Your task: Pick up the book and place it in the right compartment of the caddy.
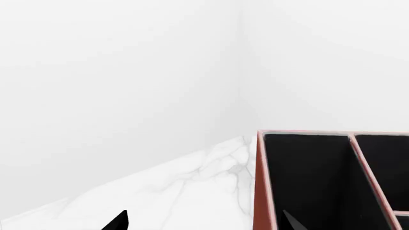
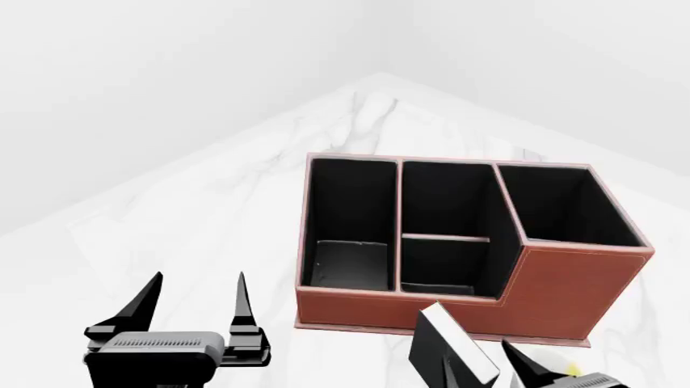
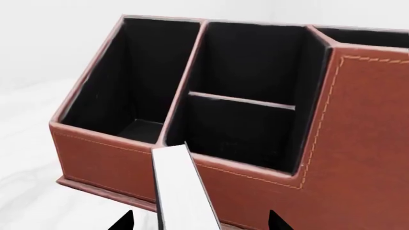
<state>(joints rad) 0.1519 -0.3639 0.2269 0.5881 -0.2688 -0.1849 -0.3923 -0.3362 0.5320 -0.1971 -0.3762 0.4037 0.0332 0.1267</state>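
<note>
The reddish-brown caddy [image 2: 561, 295] stands mid-table, its black-lined sections open upward. The right compartment [image 2: 571, 206] is the tall square one; only its corner [image 3: 364, 36] shows in the right wrist view. The book [image 2: 458, 347], black with white page edges [image 3: 182, 191], stands just in front of the caddy's [image 3: 357, 143] stepped front. My right gripper [image 3: 201, 220] straddles it, open, with a gap between each fingertip and the covers. My left gripper [image 2: 197, 283] is open and holds nothing, left of the caddy [image 1: 261, 191].
White marble tabletop [image 2: 216, 210] runs to a corner of white walls [image 2: 129, 73] behind the caddy. The narrow end section [image 1: 307, 177] is nearest my left gripper [image 1: 204, 223]. A bit of something yellow [image 2: 571, 369] shows beside my right finger.
</note>
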